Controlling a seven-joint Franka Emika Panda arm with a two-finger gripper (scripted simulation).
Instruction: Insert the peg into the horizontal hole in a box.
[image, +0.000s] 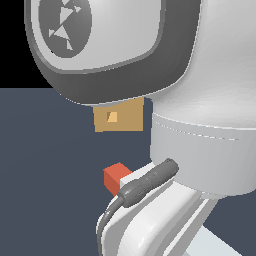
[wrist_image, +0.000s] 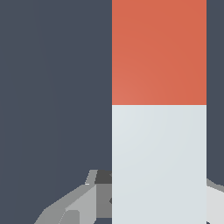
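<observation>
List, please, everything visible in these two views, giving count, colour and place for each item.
box: one, tan-orange, behind the arm in the exterior view, upper edge hidden by it.
hole: one, lighter orange square, in the box's facing side.
peg: one, red-orange end and pale grey-white rest; fills the wrist view; its red end and a bit of the pale part show in the exterior view, below the box.
floor: dark blue-grey, under everything.
cable: one, dark grey, on the arm.
arm: one, white and grey, fills the foreground.
pincer: one, grey, around the peg's pale part; closure unclear.

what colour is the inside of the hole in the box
Lighter orange than the tan cardboard-coloured box around the small square hole; exterior view.
</observation>
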